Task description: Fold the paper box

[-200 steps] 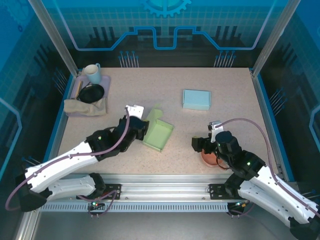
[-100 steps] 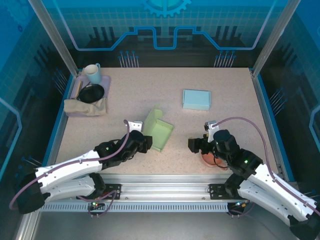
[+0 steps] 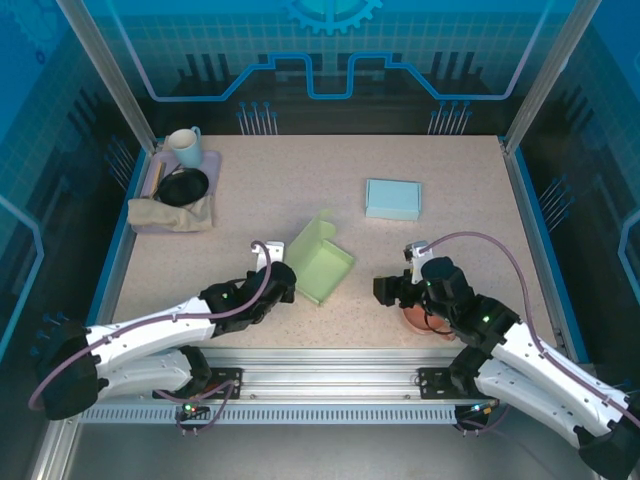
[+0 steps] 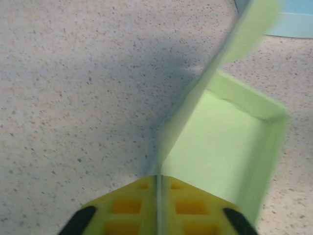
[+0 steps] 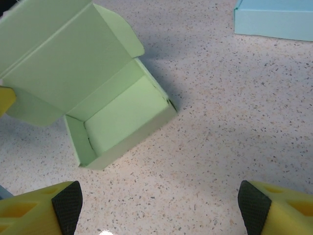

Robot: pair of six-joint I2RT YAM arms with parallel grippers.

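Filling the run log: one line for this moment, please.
left gripper: shut on green box | right gripper: open, empty | lid: open

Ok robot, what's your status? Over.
Left end effector shut on green box. Right end effector open, empty. Lid up, not closed. Blue box well apart.

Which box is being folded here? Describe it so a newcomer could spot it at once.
On the speckled table, look at the middle of the near half. The pale green box lies there open, lid flap raised, pinched by the left gripper; the light blue box farther back is closed and untouched.
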